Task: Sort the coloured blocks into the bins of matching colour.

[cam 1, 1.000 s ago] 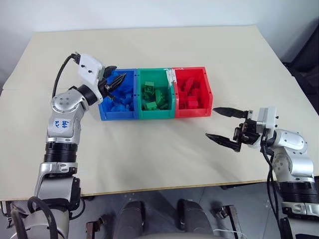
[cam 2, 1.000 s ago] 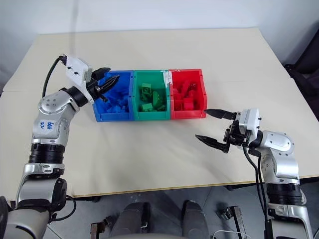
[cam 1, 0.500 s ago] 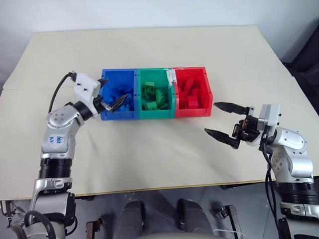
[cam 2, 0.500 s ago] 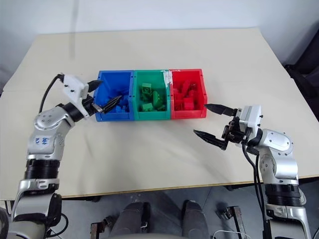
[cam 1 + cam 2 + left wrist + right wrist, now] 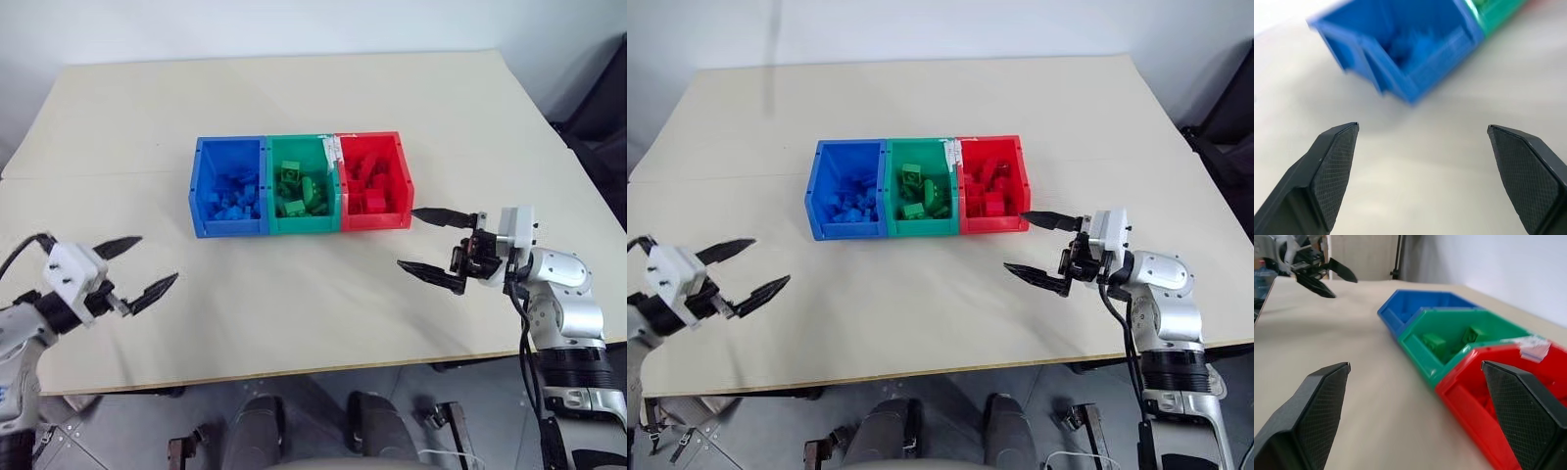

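Both the left hand and the right hand gape wide and empty. The coloured blocks lie ahead in the bins: light, rigid, probably slick; pinch flat sides.

Three joined bins stand in a row, one blue, one green and one red, each holding a heap of matching blocks too jumbled to count.
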Controlling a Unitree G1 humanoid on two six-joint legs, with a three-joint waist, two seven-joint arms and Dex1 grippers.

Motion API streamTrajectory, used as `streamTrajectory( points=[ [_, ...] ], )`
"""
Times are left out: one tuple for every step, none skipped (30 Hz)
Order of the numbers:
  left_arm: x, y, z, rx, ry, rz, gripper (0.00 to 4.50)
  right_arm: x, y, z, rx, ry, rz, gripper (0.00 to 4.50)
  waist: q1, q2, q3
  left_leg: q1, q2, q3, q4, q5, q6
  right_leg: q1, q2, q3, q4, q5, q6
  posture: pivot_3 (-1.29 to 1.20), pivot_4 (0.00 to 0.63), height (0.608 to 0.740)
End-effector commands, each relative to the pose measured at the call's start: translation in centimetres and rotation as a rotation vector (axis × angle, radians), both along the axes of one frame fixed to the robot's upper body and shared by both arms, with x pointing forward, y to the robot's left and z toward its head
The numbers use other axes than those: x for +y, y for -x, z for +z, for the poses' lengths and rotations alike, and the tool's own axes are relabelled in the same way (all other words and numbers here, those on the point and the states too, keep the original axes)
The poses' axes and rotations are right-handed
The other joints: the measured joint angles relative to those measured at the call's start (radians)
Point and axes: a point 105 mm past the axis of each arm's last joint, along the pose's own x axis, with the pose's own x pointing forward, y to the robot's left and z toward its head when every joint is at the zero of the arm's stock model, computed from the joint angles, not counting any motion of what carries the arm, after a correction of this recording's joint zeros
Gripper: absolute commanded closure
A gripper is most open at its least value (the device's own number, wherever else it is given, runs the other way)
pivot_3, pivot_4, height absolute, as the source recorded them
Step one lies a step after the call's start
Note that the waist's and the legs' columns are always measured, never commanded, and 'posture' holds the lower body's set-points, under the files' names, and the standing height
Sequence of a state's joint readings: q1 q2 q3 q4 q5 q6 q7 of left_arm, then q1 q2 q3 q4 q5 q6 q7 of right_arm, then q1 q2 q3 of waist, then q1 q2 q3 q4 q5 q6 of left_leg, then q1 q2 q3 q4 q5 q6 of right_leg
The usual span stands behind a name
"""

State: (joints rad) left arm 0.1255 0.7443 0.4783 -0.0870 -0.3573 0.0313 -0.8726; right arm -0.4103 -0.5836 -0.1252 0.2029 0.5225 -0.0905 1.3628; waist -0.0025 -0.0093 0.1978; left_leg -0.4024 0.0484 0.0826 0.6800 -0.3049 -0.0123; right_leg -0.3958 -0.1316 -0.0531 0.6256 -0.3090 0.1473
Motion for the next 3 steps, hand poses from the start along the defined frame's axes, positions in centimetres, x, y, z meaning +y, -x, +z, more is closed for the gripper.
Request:
streamTrajectory(
  points=[
    [-0.90, 0.28, 1.78, -0.096, -0.013, -0.005, 0.02, -0.53, 0.05, 0.68, -0.043, 0.026, 0.003, 0.00, 0.001, 0.000, 0.000, 0.000, 0.000, 0.000, 0.000, 0.000, 0.000, 0.000, 0.000, 0.000, 0.000, 0.000, 0.000, 0.00, 0.150, 0.740],
    [-0.96, 0.31, 1.81, -0.105, -0.013, 0.007, 0.02, -0.72, -0.05, 0.70, -0.042, 0.026, -0.005, 0.00, 0.000, 0.000, 0.000, 0.000, 0.000, 0.000, 0.000, 0.000, 0.000, 0.000, 0.000, 0.000, 0.000, 0.000, 0.000, 0.00, 0.150, 0.740],
    [-0.89, 0.28, 1.83, -0.113, -0.015, 0.025, 0.02, -0.93, -0.17, 0.71, -0.043, 0.026, -0.016, 0.00, 0.000, 0.000, 0.000, 0.000, 0.000, 0.000, 0.000, 0.000, 0.000, 0.000, -0.001, 0.000, 0.000, 0.000, 0.000, 0.00, 0.150, 0.740]
  ],
)
